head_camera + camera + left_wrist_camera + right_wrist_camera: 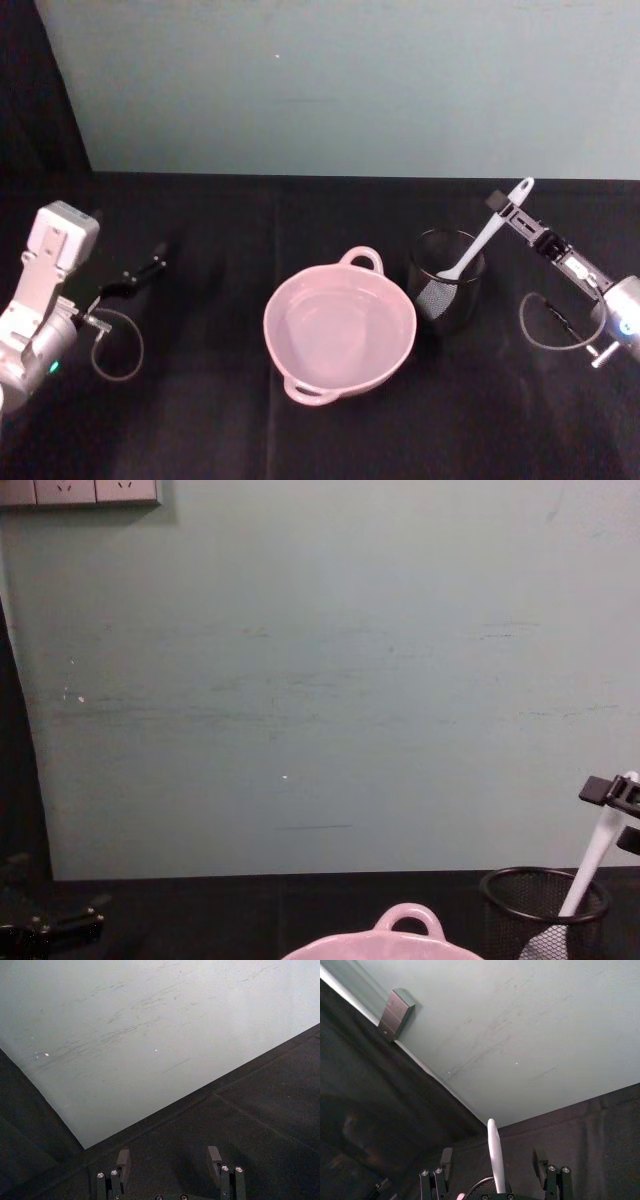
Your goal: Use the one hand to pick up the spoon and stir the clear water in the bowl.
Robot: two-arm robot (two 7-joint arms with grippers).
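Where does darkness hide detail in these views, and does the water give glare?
Head view: the left gripper nearly vanishes, dark on the black table; the water in the bowl shows a faint sheen, no hard glare. Left wrist view: soft shadows lie ahead of the open fingers. Right wrist view: the spoon stands bright between the fingers of the right gripper.

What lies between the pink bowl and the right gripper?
In the head view, the black mesh cup stands between the bowl and the right gripper, with the spoon leaning in it.
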